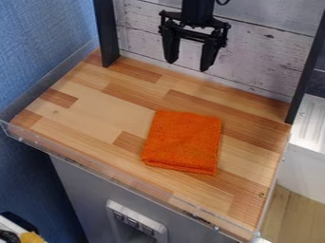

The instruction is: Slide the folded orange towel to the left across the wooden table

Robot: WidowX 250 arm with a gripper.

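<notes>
The black gripper (pixel 188 65) hangs at the top of the view, in front of the whitewashed plank wall, with its two fingers apart and nothing between them. An orange cloth (pixel 182 141), folded into a rough rectangle, lies flat on the wooden counter (pixel 89 114), right of the middle. The cloth is below the gripper in the view, and the two do not touch.
Dark upright posts (pixel 107 33) stand at the counter's back left and back right. A low clear rim (pixel 127 176) runs along the front edge. At the right is a white ribbed surface (pixel 311 118); a blue wall (pixel 38 47) rises at the left.
</notes>
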